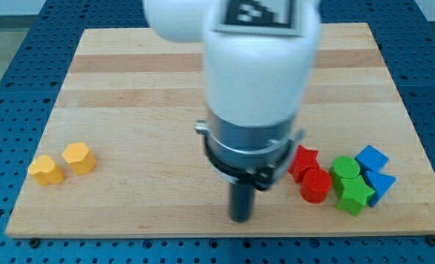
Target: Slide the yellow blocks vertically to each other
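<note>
1. Pincer: none is showing; my tip point(240, 218), a bare dark rod end, is grasping nothing and is moving near the board's point(129, 73) bottom edge, slightly right of centre.
2. Two yellow blocks are sitting near the bottom-left corner, well apart from my tip: yellow block one point(46, 170) is lying just left of and slightly below yellow block two point(79, 158), nearly touching.
3. Toward the bottom-right corner, a red star point(303, 161), red cylinder point(316, 185), green cylinder point(345, 169), green star point(354, 195), blue cube point(372, 158) and blue wedge point(381, 183) are clustering right of my tip.
</note>
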Controlling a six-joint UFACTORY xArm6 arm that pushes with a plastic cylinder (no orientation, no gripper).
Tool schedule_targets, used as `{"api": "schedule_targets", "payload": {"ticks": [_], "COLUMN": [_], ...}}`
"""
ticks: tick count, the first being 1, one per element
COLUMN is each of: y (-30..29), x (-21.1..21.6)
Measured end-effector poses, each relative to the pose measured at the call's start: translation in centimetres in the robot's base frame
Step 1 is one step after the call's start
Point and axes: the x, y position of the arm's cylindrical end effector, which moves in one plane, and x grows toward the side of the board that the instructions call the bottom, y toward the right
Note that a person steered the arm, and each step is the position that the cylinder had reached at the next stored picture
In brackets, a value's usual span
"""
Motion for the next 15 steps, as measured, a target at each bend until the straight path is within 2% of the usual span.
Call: {"api": "schedule_targets", "payload": {"ticks": [1,2,3,4,5,7,8,9,10,11,12,13,15], "y": [-2.3,-0.8,0.7,-4.0,-11.5,-30.6,-30.7,-30.0,-26.9,-21.4,-16.7,-14.5,-25.5], "x": [-4.6,-7.5,-8.3,-9.6,-11.5,-10.3,-10.0,-7.4,-5.7,-6.0,-8.5,-10.2,-10.1]}}
